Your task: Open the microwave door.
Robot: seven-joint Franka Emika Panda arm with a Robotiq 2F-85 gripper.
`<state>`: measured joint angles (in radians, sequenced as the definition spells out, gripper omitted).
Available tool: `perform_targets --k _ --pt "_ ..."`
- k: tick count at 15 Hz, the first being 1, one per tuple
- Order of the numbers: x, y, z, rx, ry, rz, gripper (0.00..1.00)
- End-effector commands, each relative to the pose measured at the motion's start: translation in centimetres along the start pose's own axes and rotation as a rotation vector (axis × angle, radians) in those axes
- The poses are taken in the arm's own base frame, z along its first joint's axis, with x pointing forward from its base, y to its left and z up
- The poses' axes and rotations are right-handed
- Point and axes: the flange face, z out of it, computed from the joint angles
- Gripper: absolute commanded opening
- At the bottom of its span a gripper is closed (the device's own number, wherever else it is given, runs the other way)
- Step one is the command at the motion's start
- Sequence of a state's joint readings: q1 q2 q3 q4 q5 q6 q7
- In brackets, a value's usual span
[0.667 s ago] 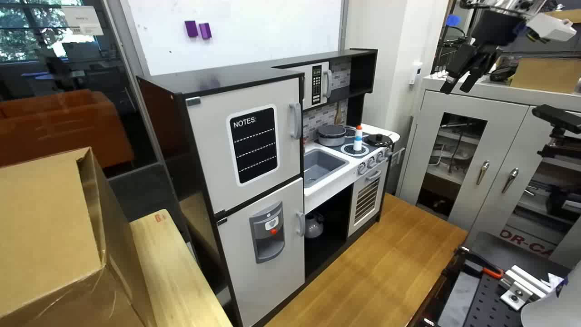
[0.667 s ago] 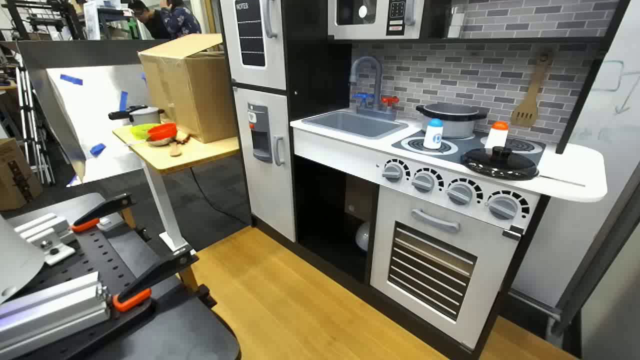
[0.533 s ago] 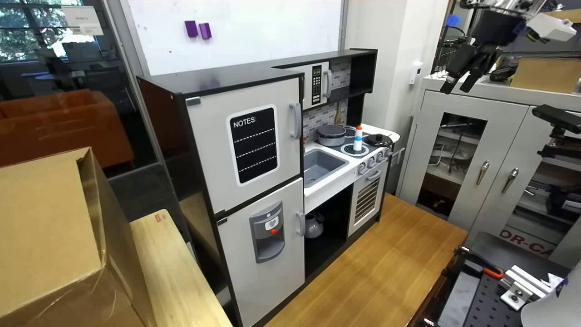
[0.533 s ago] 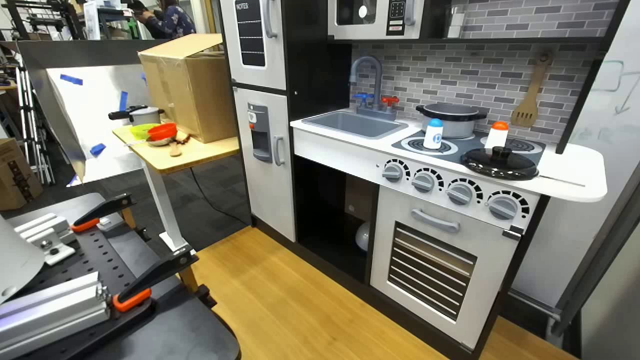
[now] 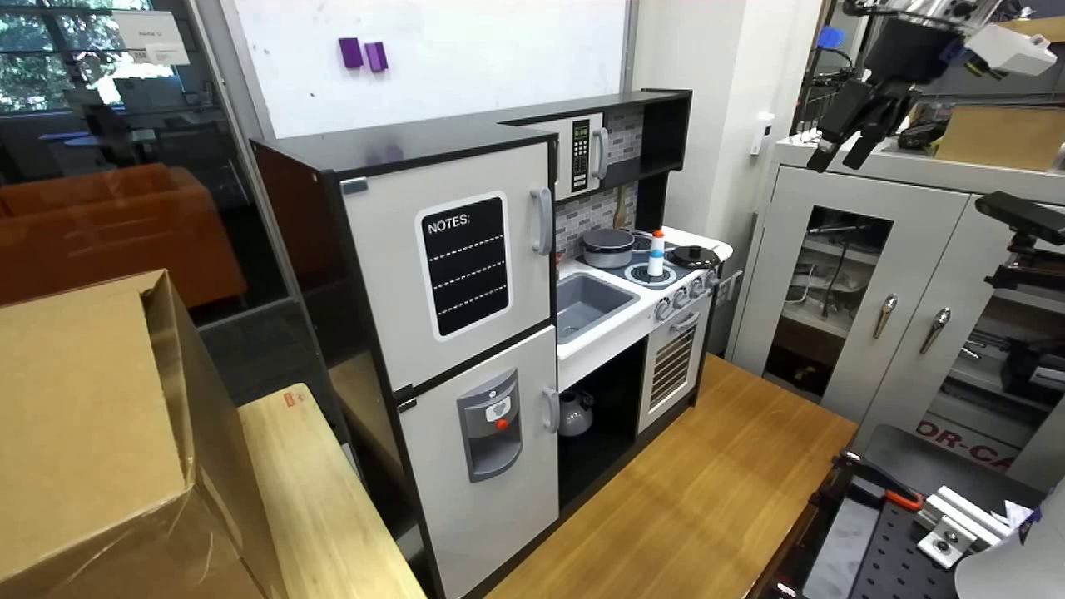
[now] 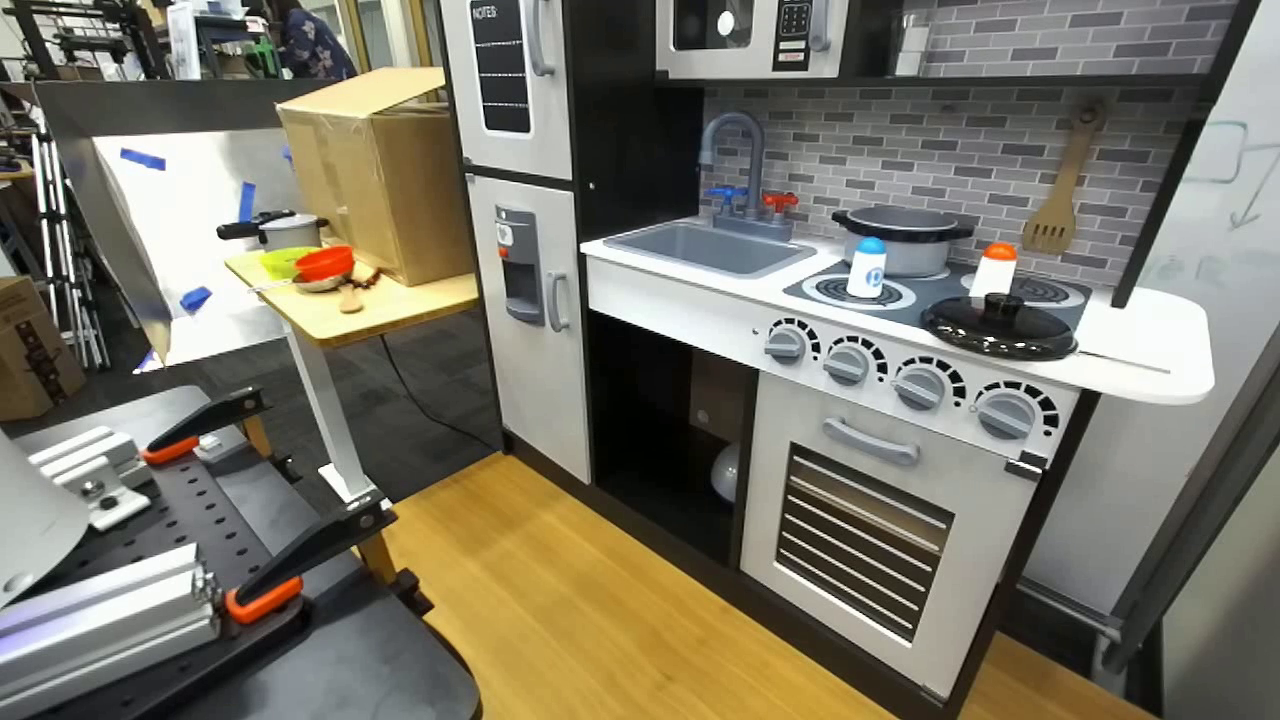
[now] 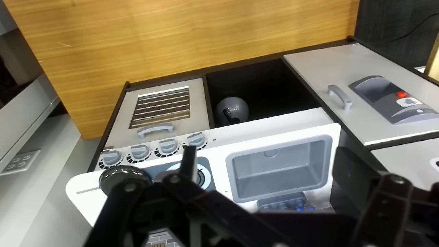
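The microwave door (image 6: 760, 45) is white-framed with a dark window, a black keypad and a grey vertical handle (image 6: 820, 25). It is shut, and the top edge of that exterior view cuts it off. In an exterior view its keypad side (image 5: 563, 158) and handle (image 5: 601, 153) show beyond the fridge, which hides the window. My gripper (image 5: 840, 156) hangs in the air, well apart from the microwave and pointing down. In the wrist view the gripper's fingers (image 7: 265, 157) are wide apart with nothing between them. The microwave is out of the wrist view.
The tall toy fridge (image 5: 466, 358) stands beside the microwave. Below are the sink (image 6: 710, 248), a pot (image 6: 905, 240), two shakers (image 6: 867, 270), a black lid (image 6: 1000, 328) and the oven door (image 6: 880, 520). A grey cabinet (image 5: 840, 191) stands behind my gripper.
The arm, gripper and microwave door have not visibly moved. Only people in the far background of an exterior view have shifted to the left.
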<state>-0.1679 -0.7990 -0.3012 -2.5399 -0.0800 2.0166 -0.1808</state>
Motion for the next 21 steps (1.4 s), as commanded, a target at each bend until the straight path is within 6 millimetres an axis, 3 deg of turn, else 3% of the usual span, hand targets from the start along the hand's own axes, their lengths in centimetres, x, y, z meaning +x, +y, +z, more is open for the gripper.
perform_targets --k 1,16,21 --pt "0.0 0.0 -0.1 0.0 -0.001 0.0 1.0" --pt "0.1 0.0 -0.2 0.021 0.034 -0.005 1.0" --pt "2.0 -0.5 0.0 -0.017 0.174 -0.025 1.0"
